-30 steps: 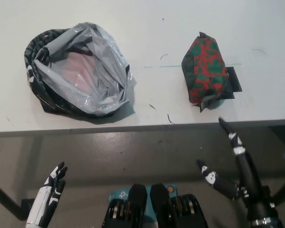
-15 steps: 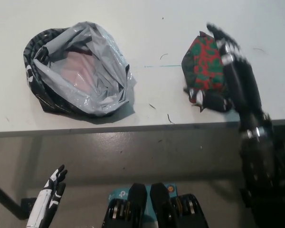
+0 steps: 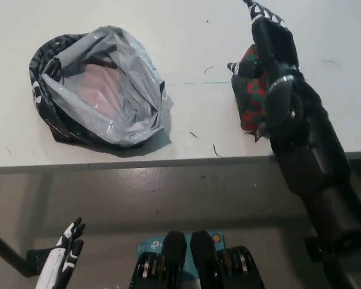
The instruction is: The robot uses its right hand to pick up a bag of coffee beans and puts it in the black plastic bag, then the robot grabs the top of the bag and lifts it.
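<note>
Your right hand (image 3: 268, 36) lies over the coffee bean bag (image 3: 251, 90) on the desk (image 3: 192, 36), right of the open black plastic bag (image 3: 96, 90). Its fingers do not grip it yet. The coffee is not packed yet. The left hand (image 3: 63, 259) rests low, fingers apart.

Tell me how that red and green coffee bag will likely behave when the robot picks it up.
The coffee bag looks plump and pillow-shaped, so it should probably hold its form but give under the right hand. Its crimped ends look soft and may fold. Lying flat on the table, it seems unlikely to roll.
</note>
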Robot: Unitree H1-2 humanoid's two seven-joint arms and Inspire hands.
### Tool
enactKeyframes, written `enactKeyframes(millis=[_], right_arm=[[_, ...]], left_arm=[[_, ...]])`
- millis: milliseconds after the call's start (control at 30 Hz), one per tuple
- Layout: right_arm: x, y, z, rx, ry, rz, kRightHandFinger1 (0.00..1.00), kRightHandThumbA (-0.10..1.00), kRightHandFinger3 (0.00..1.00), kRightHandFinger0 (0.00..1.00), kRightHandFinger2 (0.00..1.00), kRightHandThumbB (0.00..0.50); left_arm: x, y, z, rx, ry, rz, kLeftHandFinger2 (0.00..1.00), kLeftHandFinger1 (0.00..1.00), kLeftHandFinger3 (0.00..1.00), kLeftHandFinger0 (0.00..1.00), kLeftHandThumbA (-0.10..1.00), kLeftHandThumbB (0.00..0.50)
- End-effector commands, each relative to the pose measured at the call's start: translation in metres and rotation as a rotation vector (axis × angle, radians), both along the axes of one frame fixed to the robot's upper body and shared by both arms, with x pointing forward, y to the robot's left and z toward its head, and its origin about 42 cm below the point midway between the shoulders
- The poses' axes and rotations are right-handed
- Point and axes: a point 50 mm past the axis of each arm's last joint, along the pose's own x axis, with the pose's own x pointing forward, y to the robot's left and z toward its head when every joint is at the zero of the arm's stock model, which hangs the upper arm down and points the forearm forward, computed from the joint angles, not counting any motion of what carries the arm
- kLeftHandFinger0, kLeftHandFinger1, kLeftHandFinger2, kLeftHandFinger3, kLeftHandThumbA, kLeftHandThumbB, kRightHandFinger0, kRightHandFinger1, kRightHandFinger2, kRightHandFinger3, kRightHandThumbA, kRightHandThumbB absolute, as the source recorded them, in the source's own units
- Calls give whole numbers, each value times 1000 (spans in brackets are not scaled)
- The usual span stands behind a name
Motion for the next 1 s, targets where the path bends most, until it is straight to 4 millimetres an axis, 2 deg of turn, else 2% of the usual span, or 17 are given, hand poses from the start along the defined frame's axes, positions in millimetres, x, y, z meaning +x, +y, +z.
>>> enactKeyframes(millis=[0, 167, 433, 600, 633, 767, 833, 967], right_arm=[[32, 22, 51, -52, -28, -191, 1000, 933, 1000, 1000, 1000, 461], [42, 21, 34, -59, 30, -241, 1000, 938, 1000, 1000, 1000, 470], [48, 13, 7, -60, 127, -288, 1000, 1000, 1000, 1000, 1000, 486], [46, 12, -11, 63, 212, -260, 1000, 1000, 1000, 1000, 1000, 474], [45, 13, -21, 146, 248, -245, 1000, 1000, 1000, 1000, 1000, 472], [42, 13, -36, 269, 307, -232, 1000, 1000, 1000, 1000, 1000, 466], [42, 16, -34, 306, 295, -233, 1000, 1000, 1000, 1000, 1000, 446], [45, 11, -24, 403, 262, -217, 1000, 1000, 1000, 1000, 1000, 459]], left_arm=[[-1, -3, 13, 33, -90, -40, 1000, 1000, 1000, 1000, 1000, 247], [-3, -5, 12, 35, -87, -42, 1000, 1000, 1000, 1000, 1000, 234], [-2, -2, 13, 45, -89, -43, 1000, 1000, 1000, 1000, 1000, 252], [-1, -3, 13, 42, -94, -45, 1000, 1000, 1000, 1000, 1000, 251], [-1, -4, 13, 36, -93, -49, 1000, 1000, 1000, 1000, 1000, 252], [-1, -6, 13, 40, -91, -48, 1000, 1000, 1000, 1000, 1000, 258], [-2, -4, 14, 42, -91, -42, 1000, 1000, 1000, 1000, 1000, 258], [1, -5, 15, 48, -96, -49, 1000, 1000, 1000, 1000, 1000, 264]])
